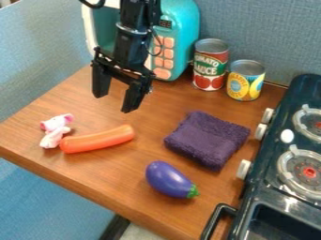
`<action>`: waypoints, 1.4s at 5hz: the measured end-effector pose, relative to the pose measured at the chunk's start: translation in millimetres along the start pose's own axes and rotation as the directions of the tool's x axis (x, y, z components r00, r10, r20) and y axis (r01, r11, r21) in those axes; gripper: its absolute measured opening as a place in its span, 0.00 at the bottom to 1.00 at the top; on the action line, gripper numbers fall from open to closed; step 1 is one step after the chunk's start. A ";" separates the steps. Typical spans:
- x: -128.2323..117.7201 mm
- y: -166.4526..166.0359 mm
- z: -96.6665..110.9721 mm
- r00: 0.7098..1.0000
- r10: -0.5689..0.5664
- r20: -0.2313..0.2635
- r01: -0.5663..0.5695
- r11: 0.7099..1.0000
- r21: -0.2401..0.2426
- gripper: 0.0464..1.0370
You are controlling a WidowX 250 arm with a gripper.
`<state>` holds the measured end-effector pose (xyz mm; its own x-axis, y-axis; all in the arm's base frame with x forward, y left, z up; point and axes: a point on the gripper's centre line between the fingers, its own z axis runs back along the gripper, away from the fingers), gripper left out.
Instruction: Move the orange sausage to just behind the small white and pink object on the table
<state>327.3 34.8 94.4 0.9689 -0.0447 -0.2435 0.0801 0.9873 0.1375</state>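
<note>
While the wooden table takes up most of the view, a dark toy stove runs along its right side, white knobs facing the tabletop. Teal toy microwave at the back, door open. Black arm hangs in front of it from the top edge, gripper over the table, fingers wide apart, nothing between them. Purple cloth, folded, lies toward the stove. Red can and yellow-and-blue can stand upright side by side near the back wall. Orange sausage lies on the table toward the front left, nearest thing to the gripper; purple eggplant near the front, in front of the cloth. Small pink-and-white plush toy by the sausage's left end. Progress, judging by layout: no grasp made, sausage unlifted, any handling of it left undone.
</note>
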 end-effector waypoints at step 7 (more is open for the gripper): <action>-2.9 9.7 -79.5 0.975 -0.214 -0.064 0.219 0.971 0.096 0.97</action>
<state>306.6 56.7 20.0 0.9122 -0.2448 -0.3285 0.3127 0.9341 0.1722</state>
